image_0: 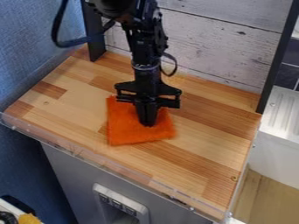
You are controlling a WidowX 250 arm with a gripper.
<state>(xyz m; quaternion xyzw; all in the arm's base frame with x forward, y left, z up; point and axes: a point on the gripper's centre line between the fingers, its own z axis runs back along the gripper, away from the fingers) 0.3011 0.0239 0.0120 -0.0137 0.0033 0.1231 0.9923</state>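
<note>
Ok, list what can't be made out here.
Camera view, all:
Orange cloth: part hidden behind the claw.
Any grip on the cloth: hidden by the claw.
Arm: upper end cut off by the top edge.
Yellow item: cut off by the bottom edge.
Dark panel squares: details too small.

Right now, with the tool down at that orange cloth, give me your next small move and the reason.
I'd probably raise the tool slightly: it points down at the orange cloth, which spreads over the wooden counter, and its grip can't be judged from here. A small lift should settle that.
</note>
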